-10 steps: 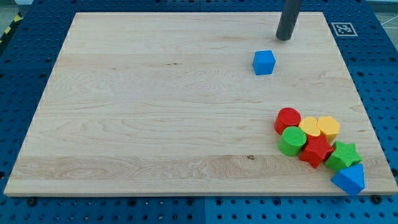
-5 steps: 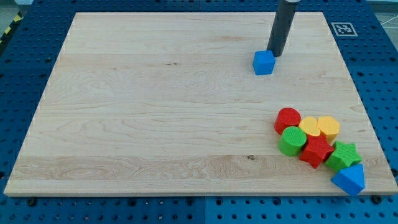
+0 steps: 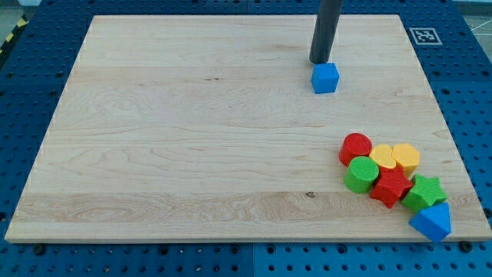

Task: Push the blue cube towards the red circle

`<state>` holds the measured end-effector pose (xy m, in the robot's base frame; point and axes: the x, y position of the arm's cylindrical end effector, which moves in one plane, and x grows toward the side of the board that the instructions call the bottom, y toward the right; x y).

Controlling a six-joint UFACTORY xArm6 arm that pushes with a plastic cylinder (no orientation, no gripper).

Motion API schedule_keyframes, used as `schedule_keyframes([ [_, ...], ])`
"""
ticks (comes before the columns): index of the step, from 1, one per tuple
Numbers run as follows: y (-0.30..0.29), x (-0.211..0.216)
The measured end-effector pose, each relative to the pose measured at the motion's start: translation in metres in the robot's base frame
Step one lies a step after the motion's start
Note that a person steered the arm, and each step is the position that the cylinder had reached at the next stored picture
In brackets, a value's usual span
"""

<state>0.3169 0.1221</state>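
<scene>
Sitting just above the blue cube, my tip is at the cube's top-left corner, touching or nearly so; contact cannot be confirmed. There is no claw on this rig, so no spread or pinching state to report: the arm ends in a plain dark rod.

Blue cube: upper right part of the surface, well apart from the red circle, which lies toward the view's bottom and slightly right of it.

Handling, as judged: small, rigid, light block, likely to slide easily on smooth wood. Flat faces should take a push squarely; a push at a corner would probably spin it. Nothing to grip, only a face to press on. Best contact looks to be the middle of the top face, a touch left of centre, driving down and slightly right.

Surface: pale wooden board, flat, bare between cube and target.

Room: the red circle is at the upper left of a tight cluster: green cylinder, yellow block, second yellow block, red star, green star, blue triangle. Overshoot risks scattering these.
</scene>
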Motion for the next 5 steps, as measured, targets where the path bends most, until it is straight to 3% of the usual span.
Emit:
schedule_keyframes([
  [2,-0.003,0.005],
  [5,0.001,0.082],
])
